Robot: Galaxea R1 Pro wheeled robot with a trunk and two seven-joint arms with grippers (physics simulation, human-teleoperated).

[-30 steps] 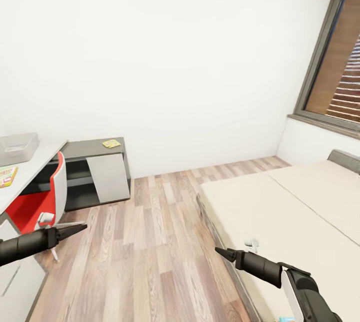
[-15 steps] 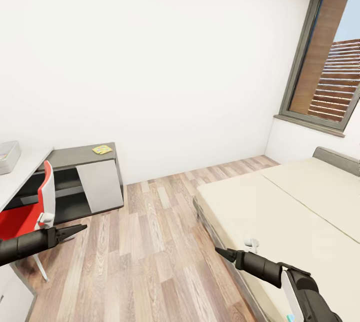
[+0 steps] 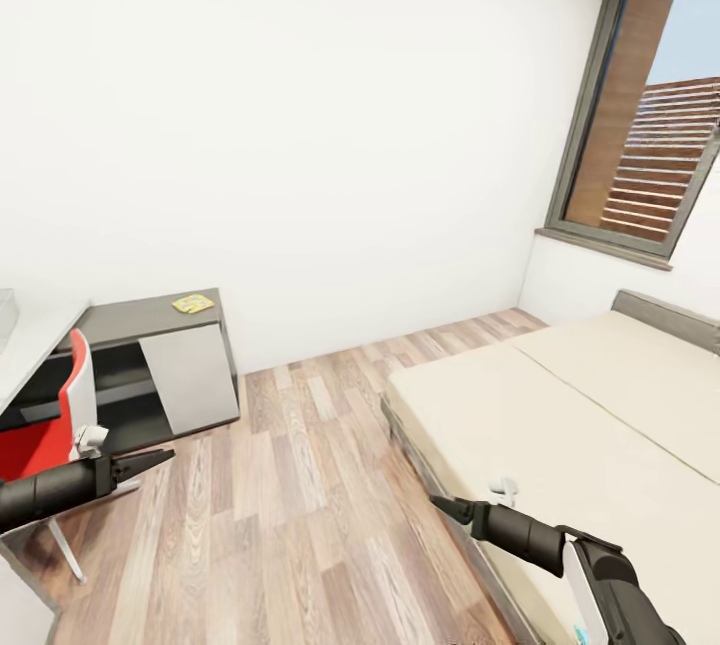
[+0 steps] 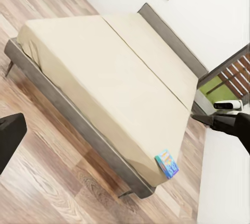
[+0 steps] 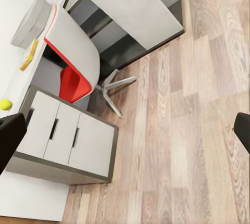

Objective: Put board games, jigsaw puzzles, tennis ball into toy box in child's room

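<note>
White-walled child's room: both grippers, left (image 3: 160, 455) and right (image 3: 440, 504), looked open and empty, carried idle in transit. A blue board game (image 4: 167, 162) lay at the bed's (image 4: 104, 73) corner; the tennis ball (image 5: 5, 104) sat on the surface (image 5: 18, 91).

No lettering can be read anywhere — the small blue board game (image 4: 167, 163) at the corner of the bed (image 4: 104, 78) carries coloured print too small to make out, as does the yellow flat square (image 3: 193, 303) on the dark side desk (image 3: 150, 320).
</note>
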